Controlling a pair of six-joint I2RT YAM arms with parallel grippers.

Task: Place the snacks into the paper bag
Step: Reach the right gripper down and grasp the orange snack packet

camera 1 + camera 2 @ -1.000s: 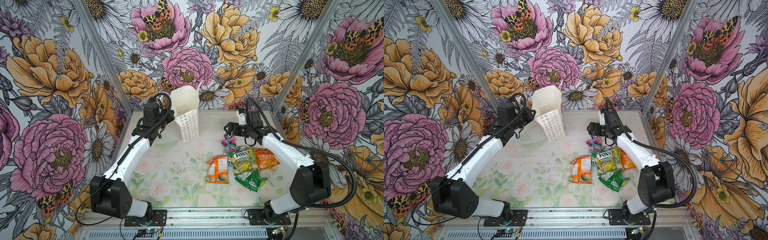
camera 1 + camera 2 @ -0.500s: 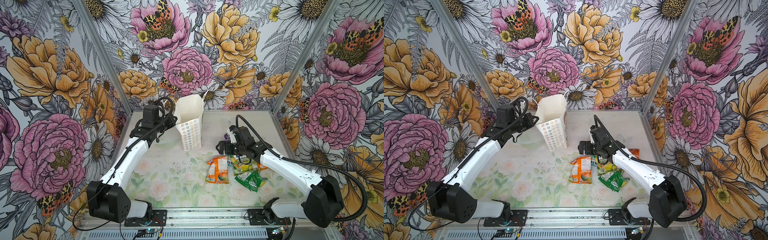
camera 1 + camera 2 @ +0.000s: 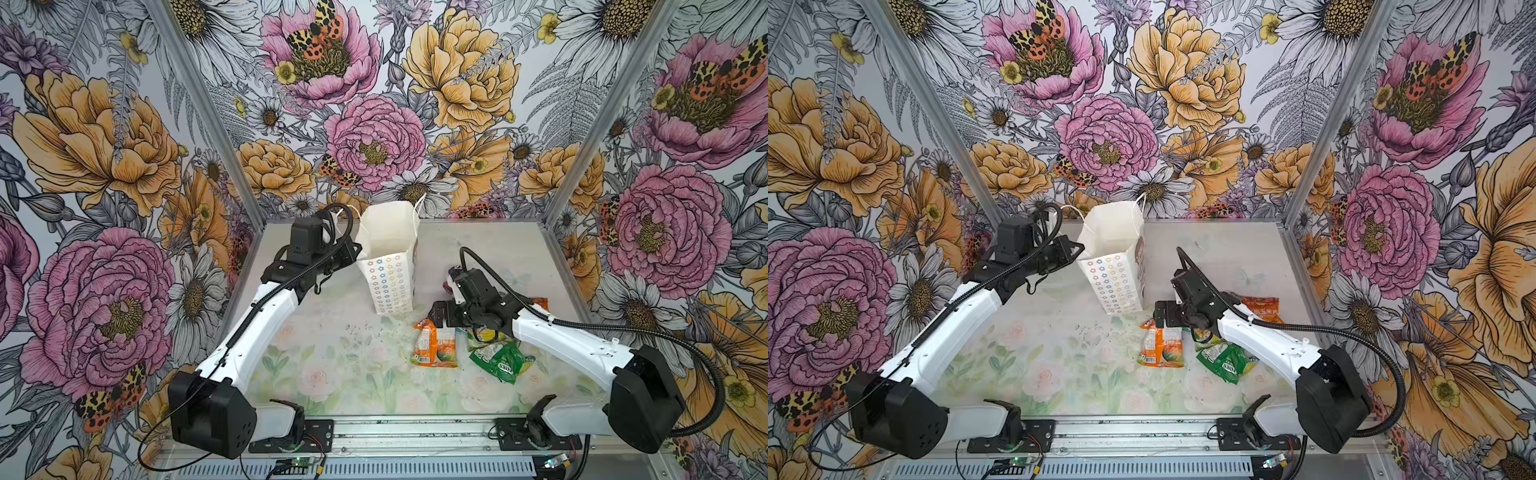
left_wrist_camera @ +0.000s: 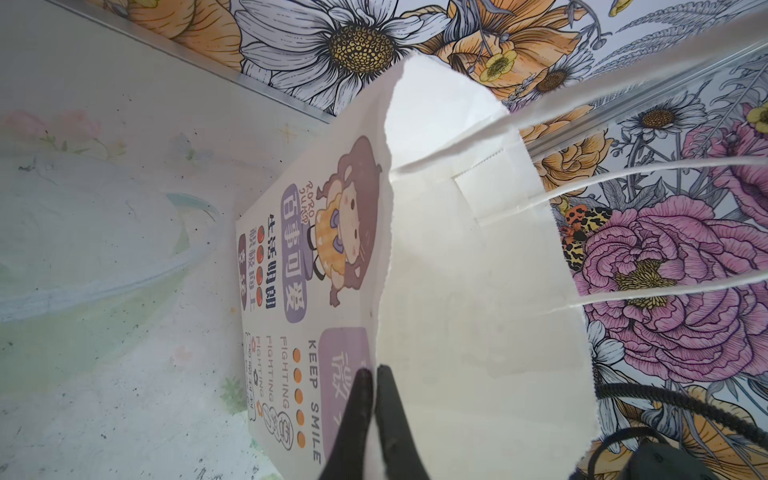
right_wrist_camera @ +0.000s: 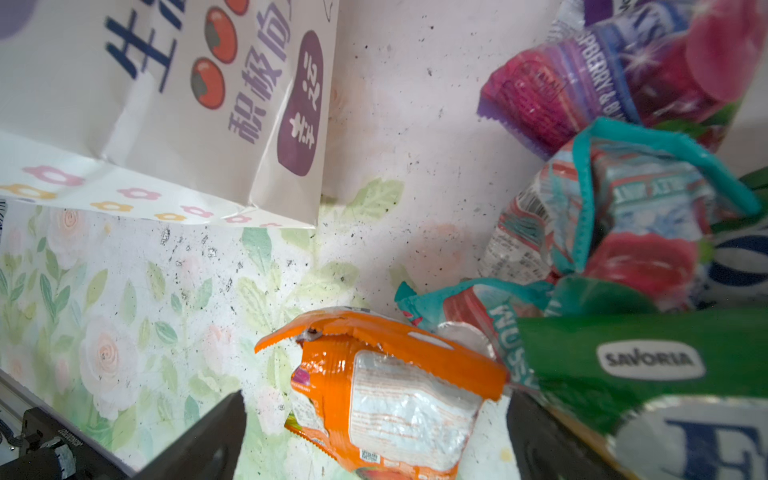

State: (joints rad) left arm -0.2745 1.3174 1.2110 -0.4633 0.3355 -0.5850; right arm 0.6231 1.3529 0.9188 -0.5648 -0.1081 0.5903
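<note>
The paper bag (image 3: 386, 286) stands upright near the middle of the bench's (image 3: 332, 374) far edge. It is tall and white with an open mouth, loose string handles, rows of little coloured flower outlines down its side and a cartoon girl on its face, and the left pincer (image 4: 372, 374) is clenched on its top rim. The snacks lie heaped toward the right edge, crinkly and shiny: an orange packet (image 3: 434, 347), a green packet (image 3: 500, 359), a teal packet (image 5: 623, 208) and a purple packet (image 5: 602, 75). The right pincer (image 5: 374, 405) hangs released, its jaws spread wide to either side of the orange packet's serrated end.
</note>
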